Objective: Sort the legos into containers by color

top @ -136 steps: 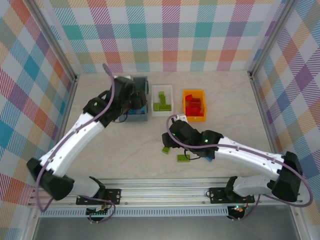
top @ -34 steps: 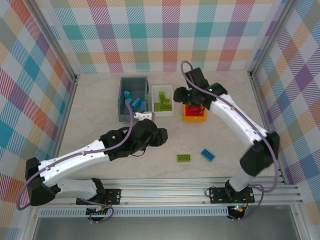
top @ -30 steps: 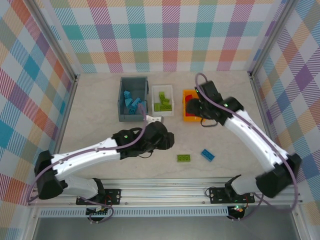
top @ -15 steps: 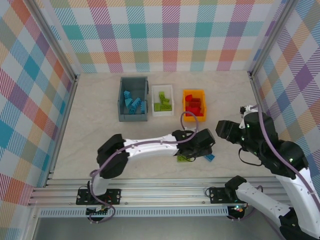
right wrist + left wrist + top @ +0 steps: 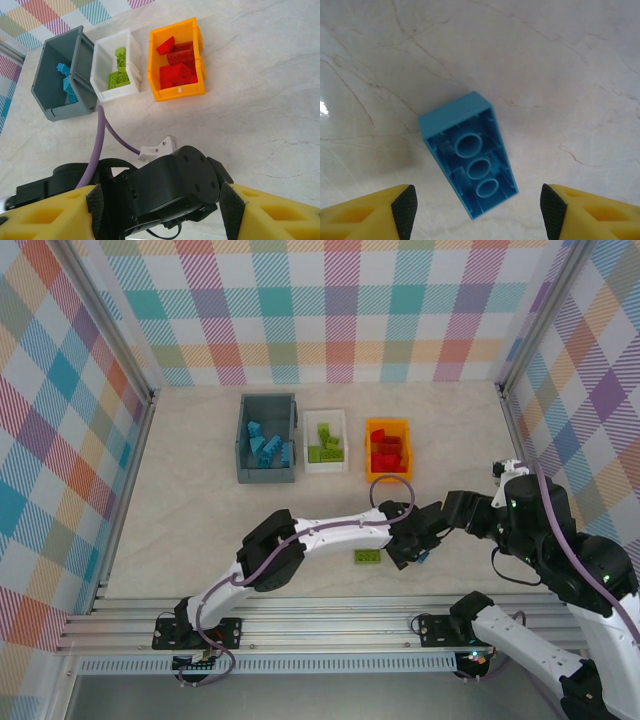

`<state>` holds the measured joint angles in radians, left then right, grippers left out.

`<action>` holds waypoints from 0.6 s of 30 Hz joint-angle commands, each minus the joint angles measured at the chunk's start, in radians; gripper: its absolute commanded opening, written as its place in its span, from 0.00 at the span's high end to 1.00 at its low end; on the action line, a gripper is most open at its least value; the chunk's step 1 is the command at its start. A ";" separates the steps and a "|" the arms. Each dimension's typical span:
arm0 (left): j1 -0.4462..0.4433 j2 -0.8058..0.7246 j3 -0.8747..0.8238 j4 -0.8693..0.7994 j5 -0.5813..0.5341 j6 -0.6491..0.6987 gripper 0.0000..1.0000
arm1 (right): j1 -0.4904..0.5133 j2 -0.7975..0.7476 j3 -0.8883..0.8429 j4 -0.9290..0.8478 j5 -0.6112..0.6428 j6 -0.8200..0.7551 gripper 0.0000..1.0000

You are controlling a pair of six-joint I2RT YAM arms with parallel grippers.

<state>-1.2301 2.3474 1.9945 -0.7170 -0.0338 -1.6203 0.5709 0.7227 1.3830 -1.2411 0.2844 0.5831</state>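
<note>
Near edge of the worktop, right of centre: two loose legos. The green brick lies flat, nothing touching it. The blue brick sits just beside it toward the right edge, flipped over (hollow tubes facing up).

Left arm reaches across the near edge. Left jaws are open and straddle the blue brick with a clear gap on both sides, so no contact yet.

Right arm is near the right edge. Right jaws are spread open with no brick between them, hovering above the left arm's wrist.

Toward the far edge, three bins in a row:
- grey bin: blue bricks
- white bin: green bricks
- orange bin: red bricks

No mixed colours visible in any bin.

My read: nearly done. Left to do is blue into grey, then green into white. Step in hand looks like the blue pick. The arms are close together, so the right one should keep clear.
</note>
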 commanded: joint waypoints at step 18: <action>0.020 0.066 0.092 -0.084 -0.047 -0.077 0.66 | 0.005 -0.023 -0.021 -0.015 0.004 -0.005 0.35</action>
<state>-1.2186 2.4279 2.0914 -0.7788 -0.0383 -1.7279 0.5709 0.7067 1.3678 -1.2476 0.2844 0.5835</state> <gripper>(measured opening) 0.355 0.652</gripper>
